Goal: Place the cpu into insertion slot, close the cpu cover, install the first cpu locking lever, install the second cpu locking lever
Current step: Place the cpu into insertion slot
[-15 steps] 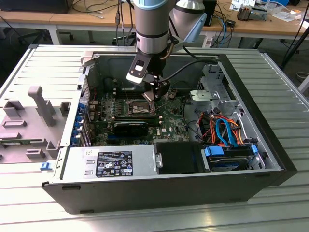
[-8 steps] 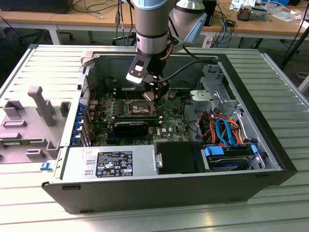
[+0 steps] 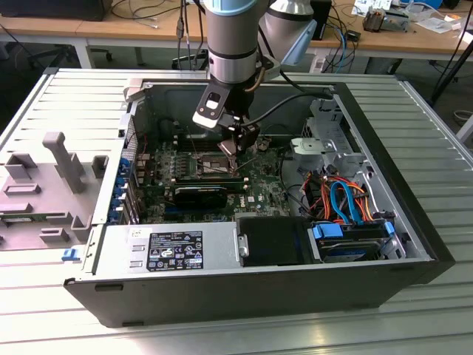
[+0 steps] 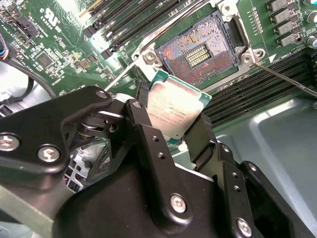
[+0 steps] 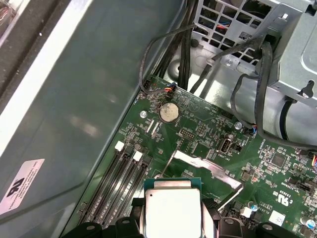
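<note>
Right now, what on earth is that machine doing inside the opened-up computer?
A robot arm is reaching into the open dark computer case. Its black claw is shut on a small square chip with a silver-grey metal top, the cpu, gripping it by two opposite edges. The chip hangs above the green circuit board, close to the square silvery-rimmed socket meant for it. That socket is uncovered and empty, so the chip is not yet in place.
</note>
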Action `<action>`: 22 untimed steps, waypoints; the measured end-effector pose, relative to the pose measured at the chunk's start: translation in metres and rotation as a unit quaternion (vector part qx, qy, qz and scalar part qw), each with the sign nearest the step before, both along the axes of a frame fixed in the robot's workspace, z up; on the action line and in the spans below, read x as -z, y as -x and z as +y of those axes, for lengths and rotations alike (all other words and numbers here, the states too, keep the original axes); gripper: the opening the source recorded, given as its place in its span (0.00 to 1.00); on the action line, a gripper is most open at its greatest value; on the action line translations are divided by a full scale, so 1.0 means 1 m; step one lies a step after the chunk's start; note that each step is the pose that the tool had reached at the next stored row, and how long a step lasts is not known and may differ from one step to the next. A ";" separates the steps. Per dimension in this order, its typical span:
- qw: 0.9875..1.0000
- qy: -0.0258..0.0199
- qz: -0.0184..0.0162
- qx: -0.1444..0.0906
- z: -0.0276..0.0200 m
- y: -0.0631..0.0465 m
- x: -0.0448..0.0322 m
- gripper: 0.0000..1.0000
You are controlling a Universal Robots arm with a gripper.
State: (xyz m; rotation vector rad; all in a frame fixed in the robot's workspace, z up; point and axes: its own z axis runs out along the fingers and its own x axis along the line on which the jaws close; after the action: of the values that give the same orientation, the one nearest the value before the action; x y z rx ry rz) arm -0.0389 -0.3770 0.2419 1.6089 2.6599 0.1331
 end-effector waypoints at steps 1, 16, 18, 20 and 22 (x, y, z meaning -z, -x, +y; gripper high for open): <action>1.000 0.000 0.000 0.001 0.0000 0.000 0.0001 0.54; 1.000 0.000 0.000 0.007 0.0000 0.000 0.0009 0.54; 1.000 0.000 0.000 0.008 0.0000 0.000 0.0010 0.54; 1.000 0.000 0.000 0.009 0.0000 0.000 0.0011 0.54; 1.000 0.000 0.000 0.009 0.0000 0.000 0.0012 0.54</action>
State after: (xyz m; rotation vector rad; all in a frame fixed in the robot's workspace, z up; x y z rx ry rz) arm -0.0389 -0.3770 0.2406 1.6330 2.6442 0.1327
